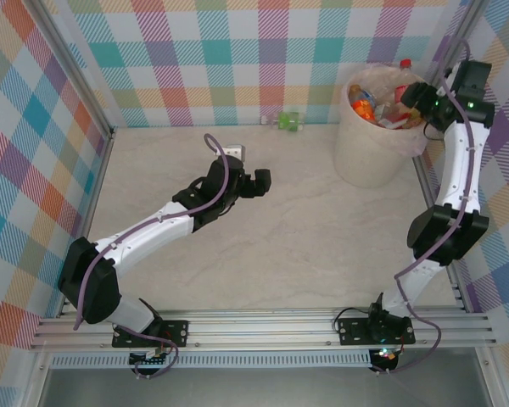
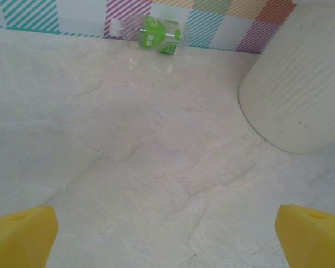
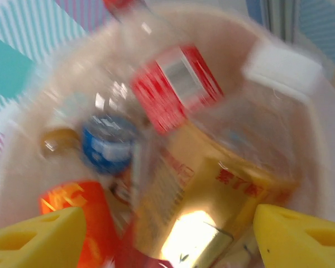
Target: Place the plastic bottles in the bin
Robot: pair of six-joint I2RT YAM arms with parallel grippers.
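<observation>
One plastic bottle with a green label lies on its side against the back wall, and it also lies far ahead in the left wrist view. The cream bin stands at the back right and holds several bottles. My left gripper hovers open over the bare table middle, its yellow fingertips wide apart with nothing between them. My right gripper is above the bin's right rim, open. Below it, blurred, lie a red-labelled bottle, a blue-labelled one and a yellow-labelled one inside the bin.
Checked walls close the table at the back and both sides, with metal posts at the corners. The bin's ribbed side rises to the right of the left gripper. A red-capped bottle leans at the bin's far rim.
</observation>
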